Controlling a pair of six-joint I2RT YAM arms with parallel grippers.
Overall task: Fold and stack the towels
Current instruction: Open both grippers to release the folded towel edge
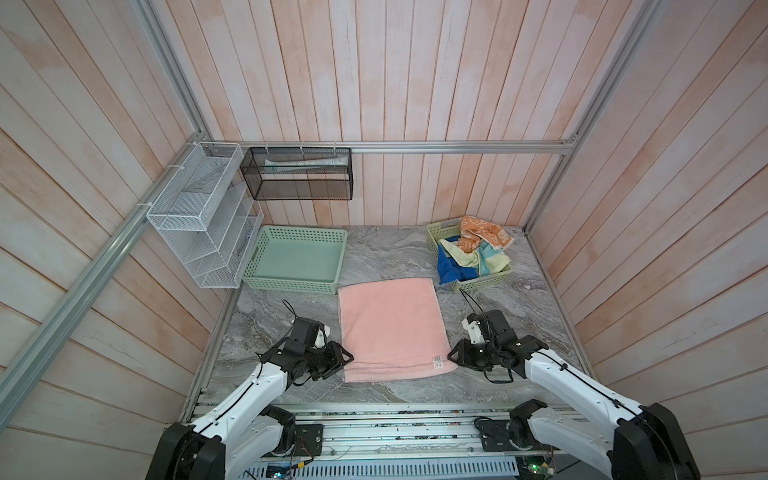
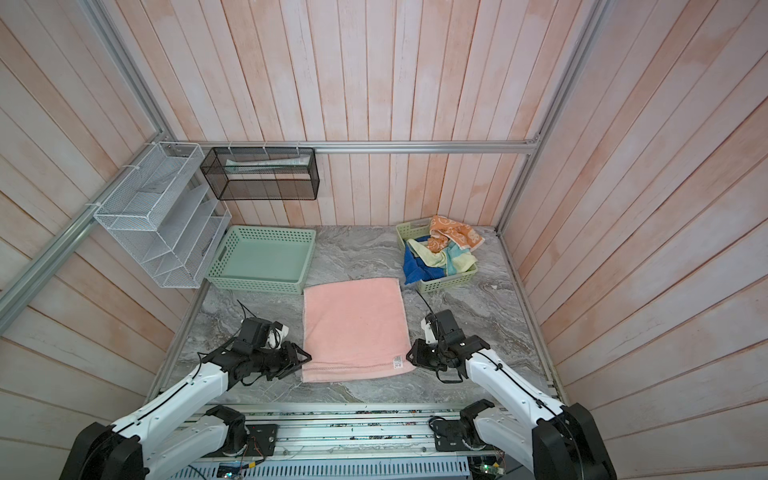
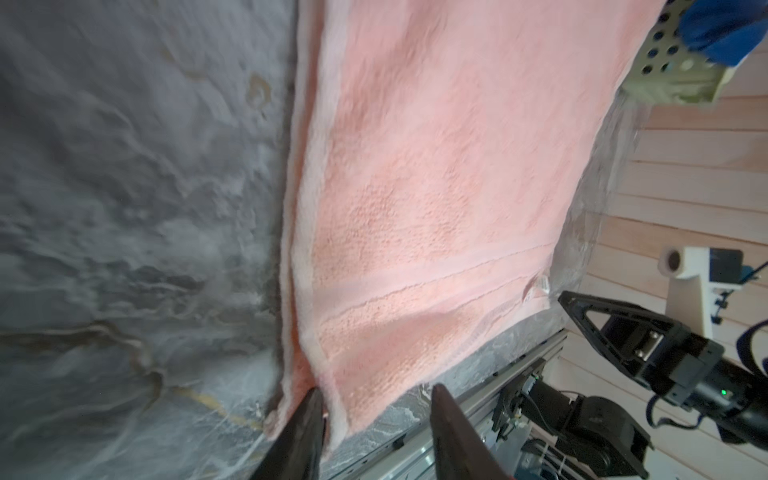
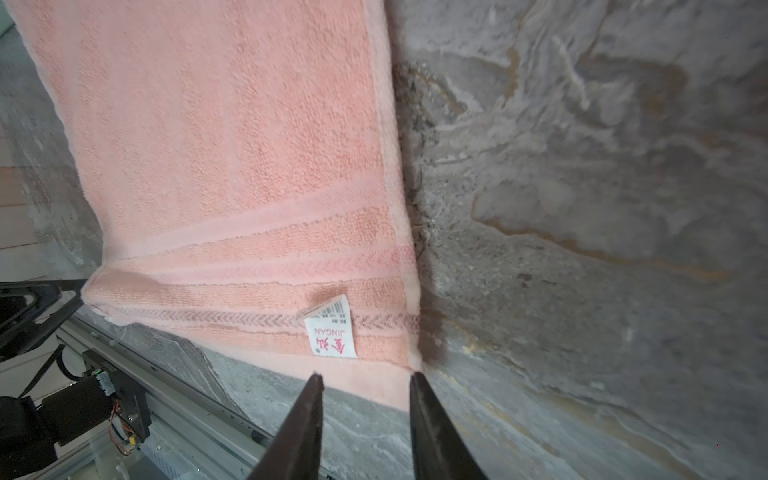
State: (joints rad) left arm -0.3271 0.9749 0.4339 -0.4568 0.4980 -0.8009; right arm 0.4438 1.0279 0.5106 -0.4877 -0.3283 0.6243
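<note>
Table (image 1: 395,257): grey marble-patterned top under both grippers.

Wire rack (image 1: 199,216): white, on the wall far beyond the left gripper (image 1: 347,357). Mesh basket (image 1: 297,174): black, hung beside it.

Pink towel (image 1: 390,328): lies flat on the table between the two grippers. Its near corners reach their fingertips. The edge by the left gripper shows doubled layers in the left wrist view.

Empty basket (image 1: 291,286): green, perforated, beyond the left gripper, just past the pink towel's far corner.

Filled basket (image 1: 482,282): pale green, beyond the right gripper (image 1: 451,356). It holds the blue towel (image 1: 451,268), the yellow towel (image 1: 469,257) and the orange towel (image 1: 484,232), all crumpled, the orange uppermost.

Left gripper (image 3: 374,395): jaws parted, low at the towel's near corner, which sits between the fingers ungripped.

Right gripper (image 4: 365,378): jaws parted, astride the opposite near corner, nothing clamped.

Label (image 4: 332,330): white, red lettering, on the pink towel just ahead of the right gripper.
</note>
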